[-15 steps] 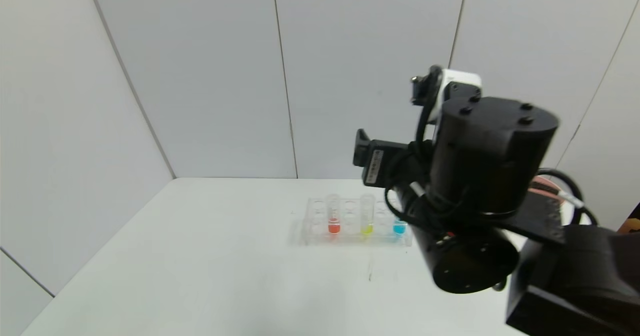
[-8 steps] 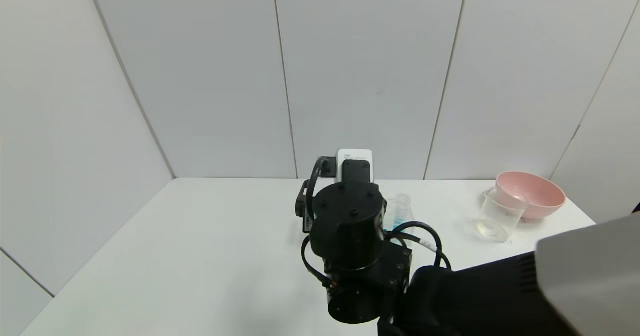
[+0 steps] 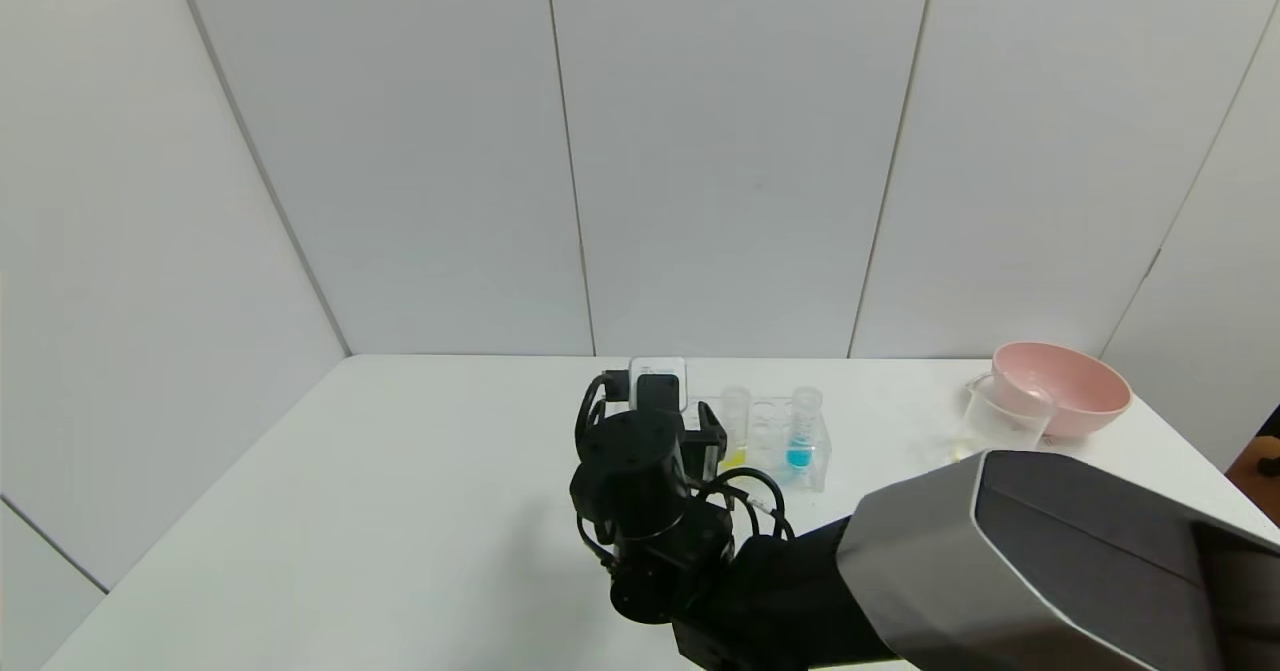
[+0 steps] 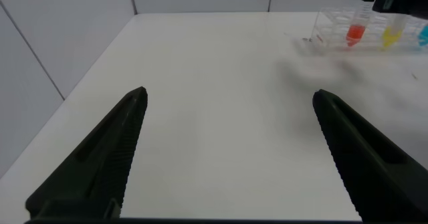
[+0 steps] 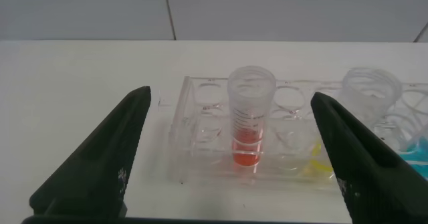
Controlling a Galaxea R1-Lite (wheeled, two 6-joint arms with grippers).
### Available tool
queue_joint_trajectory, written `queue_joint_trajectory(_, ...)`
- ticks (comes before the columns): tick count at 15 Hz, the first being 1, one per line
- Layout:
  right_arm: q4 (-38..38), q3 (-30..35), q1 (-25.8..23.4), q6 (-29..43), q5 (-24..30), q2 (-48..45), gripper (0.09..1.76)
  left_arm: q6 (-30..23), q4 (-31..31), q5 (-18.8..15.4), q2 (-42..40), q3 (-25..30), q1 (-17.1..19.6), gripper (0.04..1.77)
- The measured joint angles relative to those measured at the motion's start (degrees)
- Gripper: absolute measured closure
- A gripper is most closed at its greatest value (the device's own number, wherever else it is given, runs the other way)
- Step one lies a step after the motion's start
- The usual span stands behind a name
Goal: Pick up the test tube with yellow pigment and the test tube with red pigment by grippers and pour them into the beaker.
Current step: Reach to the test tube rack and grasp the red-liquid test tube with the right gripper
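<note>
In the right wrist view my right gripper (image 5: 231, 93) is open, its fingers on either side of the test tube with red pigment (image 5: 250, 127), apart from it. That tube stands upright in the clear rack (image 5: 200, 144). The test tube with yellow pigment (image 5: 372, 93) stands in the same rack, also seen in the head view (image 3: 735, 421). In the head view my right wrist (image 3: 645, 451) hides the red tube. The beaker (image 3: 985, 416) stands at the far right, partly behind my right arm. My left gripper (image 4: 230, 93) is open and empty above bare table, far from the rack (image 4: 334, 30).
A tube with blue liquid (image 3: 800, 431) stands at the rack's right end. A pink bowl (image 3: 1065, 386) sits just behind the beaker. My right forearm (image 3: 1050, 551) crosses the table's front right. White wall panels close off the back and left.
My right arm has swung from high on the right down and left, then forward to the rack. Its wrist now covers the red tube in the head view; beaker and bowl came into view.
</note>
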Motion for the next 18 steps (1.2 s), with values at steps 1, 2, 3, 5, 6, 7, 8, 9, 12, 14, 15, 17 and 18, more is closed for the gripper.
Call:
queue_joint_trajectory(1, 0.18, -1.16, -0.41, 0.07, 0.05, 1.32, 0.14, 0.00, 0.00, 0.00, 0.00, 0.00, 0.00, 0.05)
queue_joint_trajectory(2, 0.27, -2.07, -0.90, 0.11, 0.87, 2.50, 0.14, 0.00, 0.00, 0.00, 0.00, 0.00, 0.00, 0.05)
queue_joint_trajectory(3, 0.35, -2.54, -1.32, 0.16, 1.67, 3.35, 0.14, 0.02, 0.00, 0.00, 0.00, 0.00, 0.00, 0.05)
queue_joint_trajectory(5, 0.44, -3.36, -2.21, 0.29, 2.82, 4.55, 0.14, 0.00, 0.00, 0.00, 0.00, 0.00, 0.00, 0.05)
queue_joint_trajectory(6, 0.55, -3.94, -2.67, 0.29, 3.25, 5.12, 0.14, 0.02, 0.00, 0.00, 0.00, 0.00, 0.00, 0.05)
queue_joint_trajectory(7, 0.57, -4.55, -3.04, 0.27, 3.83, 5.62, 0.14, 0.02, 0.00, 0.00, 0.00, 0.00, 0.00, 0.05)
queue_joint_trajectory(8, 0.57, -4.96, -3.44, 0.27, 4.51, 6.06, 0.14, 0.00, 0.00, 0.00, 0.00, 0.00, 0.00, 0.05)
queue_joint_trajectory(9, 0.60, -5.38, -3.78, 0.32, 5.25, 6.50, 0.14, 0.00, 0.00, 0.00, 0.00, 0.00, 0.00, 0.05)
queue_joint_trajectory(12, 0.99, -6.56, -5.01, 0.27, 6.53, 7.70, 0.52, 0.02, 0.00, 0.00, 0.00, 0.00, 0.00, 0.05)
queue_joint_trajectory(14, 2.16, -7.52, -5.64, 0.32, 7.03, 8.29, 0.80, 0.02, 0.00, 0.00, 0.00, 0.00, 0.00, 0.05)
queue_joint_trajectory(15, 2.24, -8.00, -5.84, 0.33, 7.55, 8.55, 0.92, 0.02, 0.00, 0.00, 0.00, 0.00, 0.00, 0.05)
queue_joint_trajectory(17, 2.27, -8.37, -6.12, 0.33, 8.51, 8.81, 1.10, 0.00, 0.00, 0.00, 0.00, 0.00, 0.00, 0.05)
queue_joint_trajectory(18, 2.30, -8.39, -6.21, 0.29, 8.48, 8.90, 1.29, 0.00, 0.00, 0.00, 0.00, 0.00, 0.00, 0.05)
